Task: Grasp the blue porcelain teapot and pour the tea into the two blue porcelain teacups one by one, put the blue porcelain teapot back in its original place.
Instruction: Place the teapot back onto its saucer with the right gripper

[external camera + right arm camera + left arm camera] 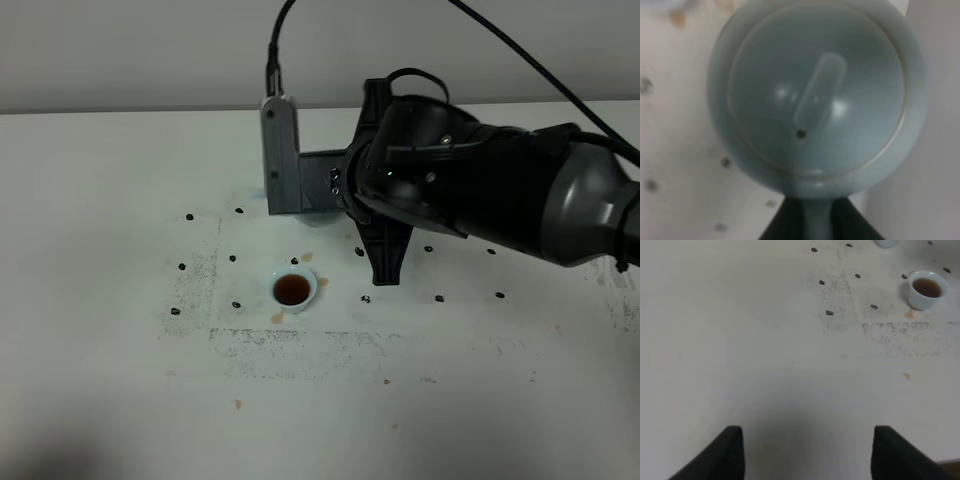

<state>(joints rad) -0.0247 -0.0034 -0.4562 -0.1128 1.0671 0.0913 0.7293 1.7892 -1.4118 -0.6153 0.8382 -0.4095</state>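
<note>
Right gripper [817,220] is clenched on the blue porcelain teapot [815,95]'s handle, seen only from its wrist; overhead, the arm hides the pot. Left gripper [807,452] gapes empty, facing bare table, a tea-filled teacup [926,289] off to the right.

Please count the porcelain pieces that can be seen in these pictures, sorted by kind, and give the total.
Teapot: 1
Teacup holding tea: 1
Second cup, only its base visible at the left wrist picture's edge: 1
Total: 3

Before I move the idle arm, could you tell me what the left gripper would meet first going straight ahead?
Probably only the bare table; the filled teacup sits well off to one side of the left gripper.
</note>
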